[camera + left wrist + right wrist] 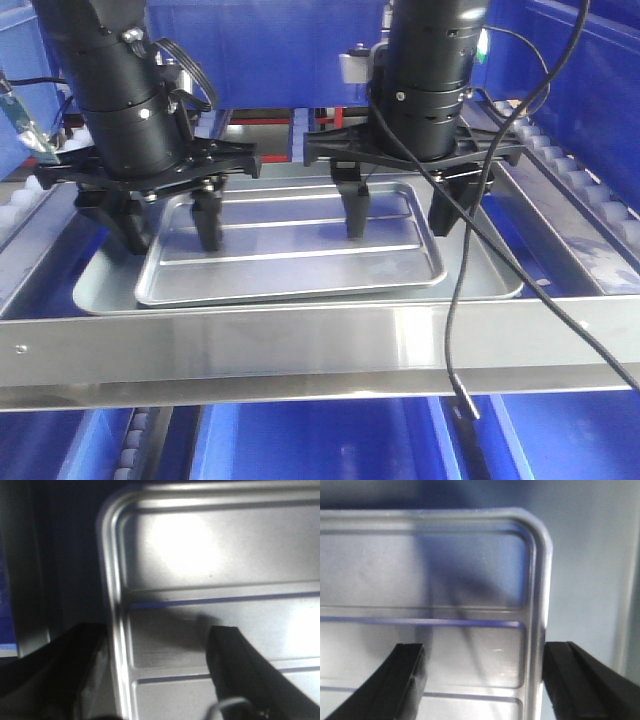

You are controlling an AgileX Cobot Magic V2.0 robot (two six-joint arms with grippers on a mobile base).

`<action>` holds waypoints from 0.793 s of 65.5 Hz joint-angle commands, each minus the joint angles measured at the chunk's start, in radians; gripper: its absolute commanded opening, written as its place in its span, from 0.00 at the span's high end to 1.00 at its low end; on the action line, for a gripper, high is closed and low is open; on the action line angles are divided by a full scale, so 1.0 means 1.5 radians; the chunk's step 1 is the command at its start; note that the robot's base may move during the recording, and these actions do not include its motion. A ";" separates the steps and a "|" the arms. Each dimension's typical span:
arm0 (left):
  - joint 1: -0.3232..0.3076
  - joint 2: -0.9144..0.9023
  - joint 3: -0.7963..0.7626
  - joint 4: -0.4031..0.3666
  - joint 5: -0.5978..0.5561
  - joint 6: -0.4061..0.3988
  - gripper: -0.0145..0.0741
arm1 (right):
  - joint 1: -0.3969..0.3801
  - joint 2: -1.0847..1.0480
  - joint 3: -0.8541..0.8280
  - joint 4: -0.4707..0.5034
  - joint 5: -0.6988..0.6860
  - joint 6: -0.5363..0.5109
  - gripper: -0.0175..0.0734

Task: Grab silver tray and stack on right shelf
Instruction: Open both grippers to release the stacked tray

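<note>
The silver tray (290, 265), shiny and with two long ridges across its floor, lies flat on a larger smooth silver tray (100, 295) on the shelf (300, 345). My left gripper (167, 228) is open and straddles the tray's left rim, one finger inside and one outside. In the left wrist view, the rim of the tray (225, 555) runs between the spread fingers of the gripper (157, 675). My right gripper (400, 218) is open over the right rim. In the right wrist view the gripper (485, 680) has its outer finger close beside the rim of the tray (420, 570).
White roller rails (575, 190) run along the shelf's right side. Dark-blue bins stand behind (280, 50) and below the front bar (320, 440). A black cable (455, 330) hangs from the right arm across the front bar.
</note>
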 commanded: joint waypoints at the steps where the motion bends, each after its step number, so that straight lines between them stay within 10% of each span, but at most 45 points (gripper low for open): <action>1: 0.000 -0.035 -0.026 0.024 -0.005 0.003 0.41 | 0.003 -0.054 -0.028 -0.010 -0.039 -0.004 0.17; 27: 0.025 -0.035 -0.026 -0.002 -0.011 0.003 0.48 | -0.016 -0.057 -0.028 -0.024 -0.043 -0.004 0.19; 42: 0.025 -0.036 -0.026 0.003 0.005 0.003 0.96 | -0.016 -0.057 -0.028 -0.023 -0.028 -0.004 0.77; 52: 0.026 -0.036 -0.026 0.008 -0.002 0.003 0.95 | -0.016 -0.057 -0.028 -0.023 -0.041 -0.004 0.71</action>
